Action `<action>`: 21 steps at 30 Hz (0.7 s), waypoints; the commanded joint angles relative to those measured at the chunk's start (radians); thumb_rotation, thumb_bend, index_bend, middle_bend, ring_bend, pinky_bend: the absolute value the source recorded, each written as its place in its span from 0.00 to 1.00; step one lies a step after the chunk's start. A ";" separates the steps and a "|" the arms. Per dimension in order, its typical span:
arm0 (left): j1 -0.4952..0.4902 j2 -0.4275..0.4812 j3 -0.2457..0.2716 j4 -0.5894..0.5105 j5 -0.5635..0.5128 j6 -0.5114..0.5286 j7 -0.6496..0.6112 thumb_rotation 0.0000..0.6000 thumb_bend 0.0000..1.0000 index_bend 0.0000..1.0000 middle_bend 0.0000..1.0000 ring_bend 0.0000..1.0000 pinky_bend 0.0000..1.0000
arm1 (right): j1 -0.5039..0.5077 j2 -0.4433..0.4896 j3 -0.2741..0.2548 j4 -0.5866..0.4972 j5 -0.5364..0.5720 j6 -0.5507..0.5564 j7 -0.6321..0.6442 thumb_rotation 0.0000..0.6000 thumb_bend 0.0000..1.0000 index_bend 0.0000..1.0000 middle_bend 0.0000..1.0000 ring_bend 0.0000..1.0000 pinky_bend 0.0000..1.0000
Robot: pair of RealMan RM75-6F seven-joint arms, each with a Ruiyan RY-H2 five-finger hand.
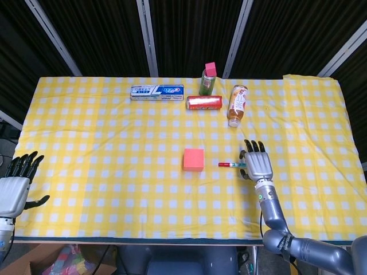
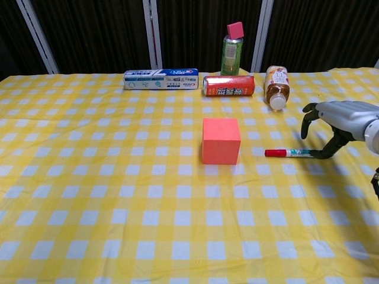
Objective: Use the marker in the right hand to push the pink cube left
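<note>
Hovering my right hand (image 2: 331,121), fingers spread & holding nothing, over the marker (image 2: 290,153) tail; it's thin, slick, prob rolls, so I'd pinch mid-barrel, w/ the light-looking cube (image 2: 221,140) just left of its red cap.

We are looking at what seems to be a robot test lab rather than a home. A yellow checked cloth (image 1: 86,143) is covering the counter (image 1: 172,240), and dark ribbed panels (image 1: 189,34) with pale metal struts (image 1: 148,37) are closing off the back like a booth. Assorted props are lying along the far edge: a toothpaste box (image 1: 157,92), a red can (image 1: 204,102), a bottle (image 1: 236,105) and a spray can (image 1: 207,80).
</note>
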 commanded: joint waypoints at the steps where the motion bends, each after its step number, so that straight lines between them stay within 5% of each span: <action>1: 0.000 0.001 0.000 0.000 -0.001 0.000 -0.002 1.00 0.00 0.05 0.00 0.00 0.03 | 0.007 -0.020 0.002 0.022 0.000 -0.004 0.011 1.00 0.41 0.42 0.09 0.00 0.04; 21: -0.004 0.008 0.000 -0.007 -0.011 -0.012 -0.020 1.00 0.00 0.05 0.00 0.00 0.03 | 0.021 -0.124 -0.006 0.201 -0.023 -0.034 0.056 1.00 0.41 0.41 0.09 0.00 0.04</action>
